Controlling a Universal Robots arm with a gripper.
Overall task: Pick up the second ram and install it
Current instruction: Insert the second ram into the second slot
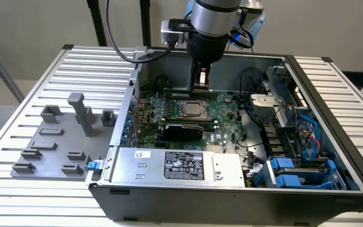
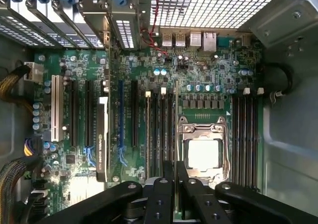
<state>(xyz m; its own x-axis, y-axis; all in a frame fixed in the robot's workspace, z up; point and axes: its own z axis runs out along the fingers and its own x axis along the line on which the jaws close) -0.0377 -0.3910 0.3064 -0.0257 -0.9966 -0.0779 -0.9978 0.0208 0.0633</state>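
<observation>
Wrist view looks straight down the gripper (image 2: 176,172). Its fingers are pinched together on the second ram (image 2: 176,124), which shows edge-on as a thin pale line running out from between them. The stick hangs over the bank of DIMM slots (image 2: 159,134) between the CPU socket (image 2: 203,152) and the long expansion slots. I can't tell whether its bottom edge is touching a slot or just above one.

For seating it, I reckon squareness is everything. The stick should sit parallel to its slot and dead vertical, with the notch lined up, and get pushed straight down with no rocking. The white latches (image 2: 163,91) at the slot ends need to be swung out or it won't go home. The slots are packed tight, so a tiny sideways slip would drop it into the wrong one. One slot in that bank looks lighter and may already hold a stick, hard to say.

Stuff around it:
- The socket's metal retention frame sits just beside the slots, on the stick's side, so the fingers have little room.
- The NVIDIA card (image 2: 102,134) lies further off and isn't in the way.
- A second DIMM bank (image 2: 246,134) sits past the socket.
- In the exterior view, black cables (image 1: 251,78) loop near the arm on the exterior view's right, the likeliest snag.
- The power supply (image 1: 178,165) and blue drive bays (image 1: 295,172) are well apart from the gripper.
- The grey holder blocks (image 1: 81,113) sit outside the case.
</observation>
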